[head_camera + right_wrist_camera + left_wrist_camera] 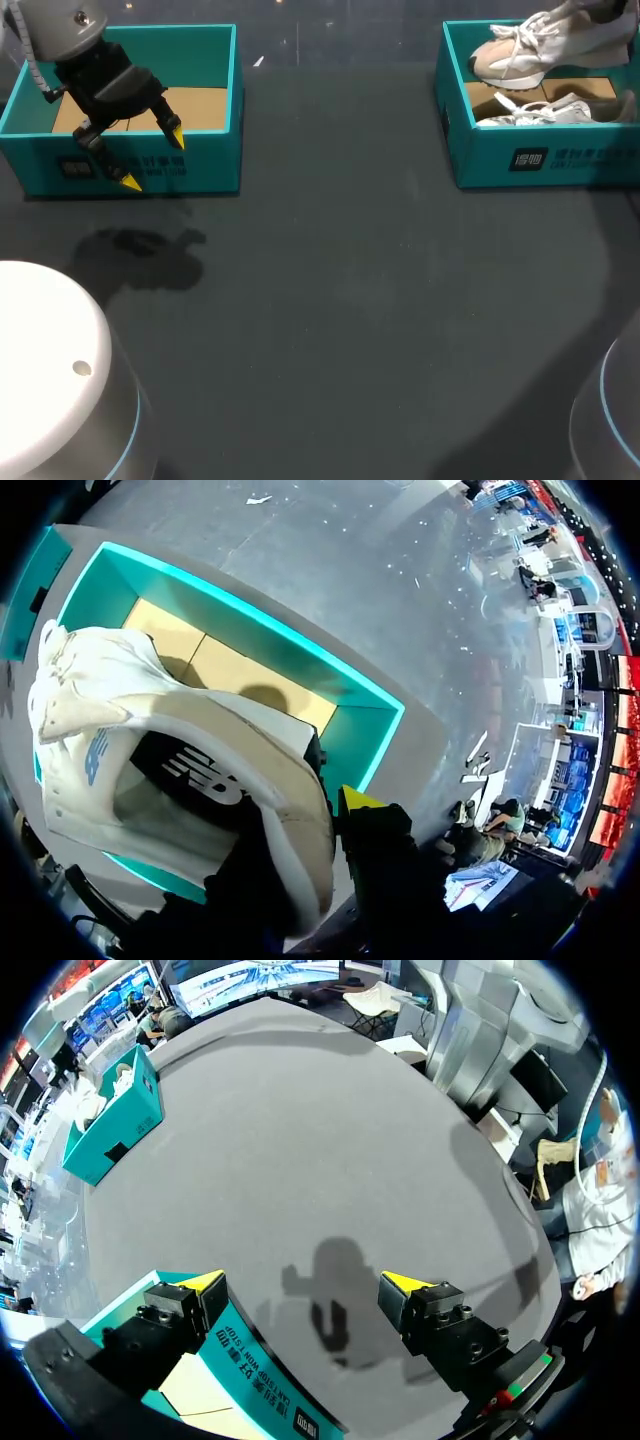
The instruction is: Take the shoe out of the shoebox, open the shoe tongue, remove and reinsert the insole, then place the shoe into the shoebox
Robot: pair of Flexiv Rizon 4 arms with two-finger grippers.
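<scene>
A cream sneaker (520, 55) hangs above the right teal shoebox (560, 160), toe toward the left. My right gripper (320, 810) is shut on the sneaker's (150, 710) heel collar; one yellow-tipped finger (360, 800) shows outside the heel, the other is hidden inside the shoe. Under it is the shoebox (250, 605) with its cardboard floor. A second white sneaker (540, 110) lies inside that box. My left gripper (154, 158) stands open over the front wall of the left teal box (235, 100), with nothing between its fingers (205, 1282).
The left box (250, 1380) holds only a cardboard floor. White rounded arm bases sit at the near left (50, 360) and near right (610, 420). The dark tabletop (340, 280) stretches between the two boxes.
</scene>
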